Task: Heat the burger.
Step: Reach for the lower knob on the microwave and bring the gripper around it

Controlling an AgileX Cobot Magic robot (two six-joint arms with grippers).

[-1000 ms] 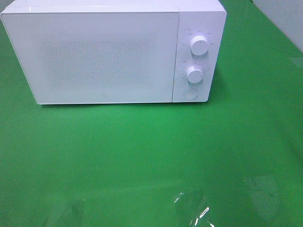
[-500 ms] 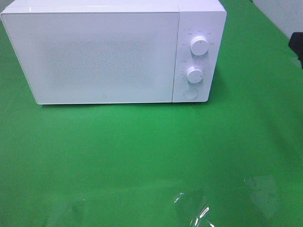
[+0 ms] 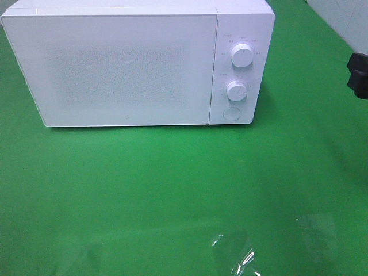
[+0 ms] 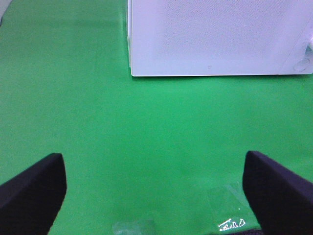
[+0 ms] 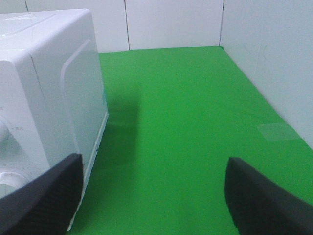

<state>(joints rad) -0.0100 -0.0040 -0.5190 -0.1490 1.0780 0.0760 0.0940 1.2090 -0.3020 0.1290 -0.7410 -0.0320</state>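
The white microwave (image 3: 126,69) stood at the far side of the green tabletop (image 3: 172,190) with its door (image 3: 115,63) fully closed. Its two dials (image 3: 242,56) and the round button (image 3: 231,113) below them were untouched by either arm. The burger showed in none of the views: it lay nowhere on the visible tabletop, and the frosted white door hid whatever was inside the oven, so its place could not be told. The left pincer (image 4: 154,159) hung over the bare near part of the tabletop, facing the door, its fingers spread wide with nothing between them. The right pincer (image 5: 152,166) was just as wide apart and empty, off to the right of the microwave beside its control panel. Only a dark piece of the right arm (image 3: 359,75) reached into the high view at the right edge. Judging from this, only the right arm was on the move. Either the burger waited out of sight to be fetched and loaded, or it sat behind the door, with the dials left to set.
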